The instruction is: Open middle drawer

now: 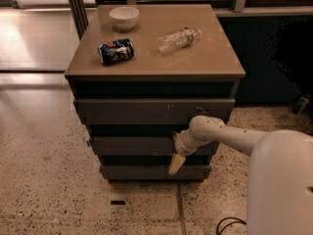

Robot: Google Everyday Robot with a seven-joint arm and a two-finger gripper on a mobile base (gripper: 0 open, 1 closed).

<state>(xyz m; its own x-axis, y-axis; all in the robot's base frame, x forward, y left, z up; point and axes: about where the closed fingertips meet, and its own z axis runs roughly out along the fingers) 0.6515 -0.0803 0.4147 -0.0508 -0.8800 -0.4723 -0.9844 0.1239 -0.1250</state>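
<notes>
The middle drawer (132, 145) is the wide, shallow, dark front between the taller scratched top front (146, 110) and the narrow bottom front (146, 172). It stands out slightly from the cabinet, with a dark gap above it. My gripper (176, 152) is at the end of the pale arm coming in from the right. It is pressed against the right part of the middle drawer's front, reaching from its top edge down over the bottom front.
On the brown cabinet top (205, 58) are a white bowl (123, 17), a blue can on its side (116, 51) and a clear plastic bottle lying down (178, 38). Speckled floor (49, 180) surrounds the cabinet. A small dark object (117, 202) lies in front of it.
</notes>
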